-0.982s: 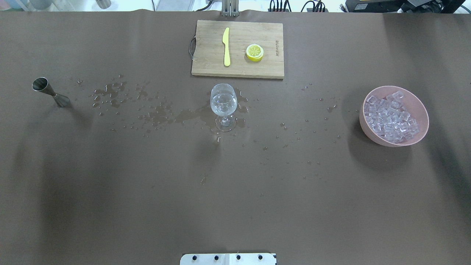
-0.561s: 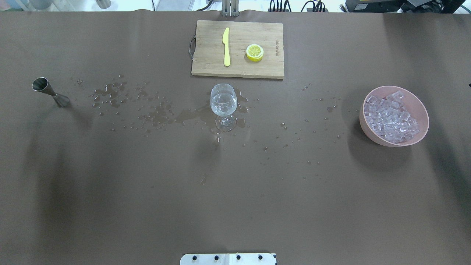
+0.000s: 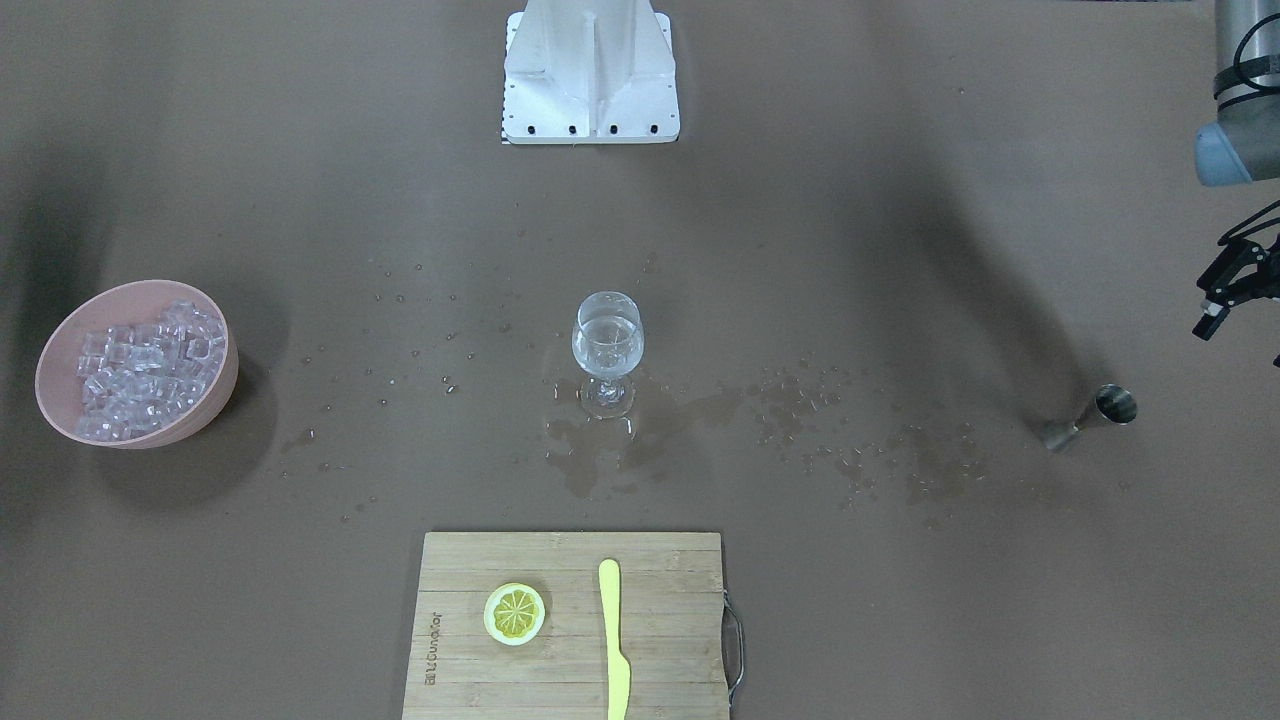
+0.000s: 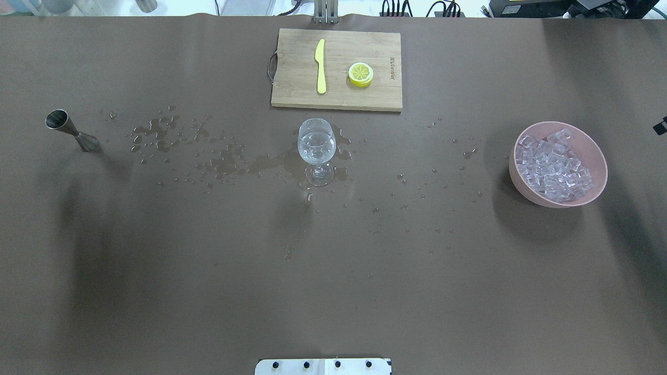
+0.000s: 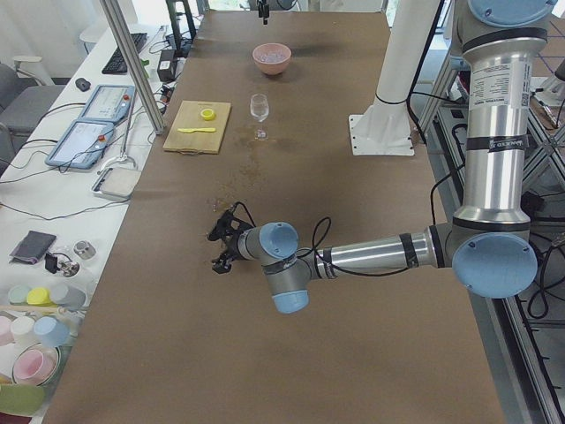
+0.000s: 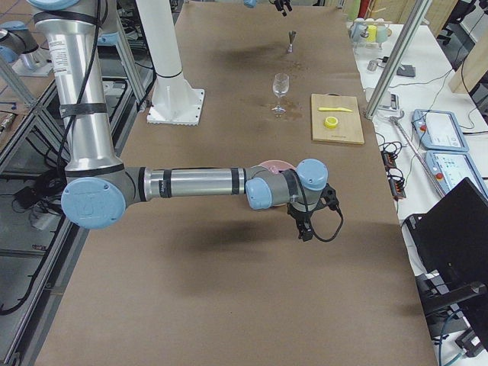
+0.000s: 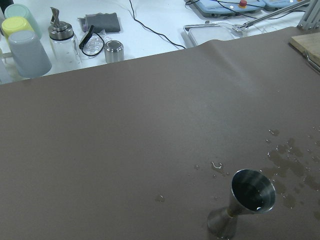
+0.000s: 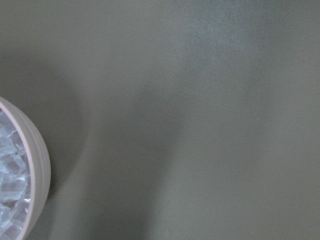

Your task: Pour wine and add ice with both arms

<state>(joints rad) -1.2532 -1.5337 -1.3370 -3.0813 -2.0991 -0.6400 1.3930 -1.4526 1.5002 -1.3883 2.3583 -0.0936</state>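
While the left arm (image 5: 371,254) and the right arm (image 6: 198,183) are hanging out at the two ends of the table (image 4: 333,291), neither is carrying anything. The jaws of both grippers are hanging wide open.

The wine (image 4: 316,146) is sitting as a small clear pool in the stemmed glass (image 3: 607,345) at mid-table. The ice (image 4: 555,165) is lying heaped in the pink bowl (image 4: 522,188) toward the robot's right, well apart from the glass.

Trouble is most likely waiting around that glass. Its foot is standing in a spilled puddle (image 3: 590,455) (drops are trailing from it toward the jigger (image 7: 246,200)), so I am judging that a light knock could be sending it sliding or toppling. The cubes are looking small and glassy, so one may be squirting out of the grip on the way across. One could also be dropping from too high and splashing the wine out.

The jigger is standing upright on its narrow cone near the left gripper, and a careless sweep of that arm could be tipping it over. A hard push on the bowl's rim might be rocking it and scattering the heap.
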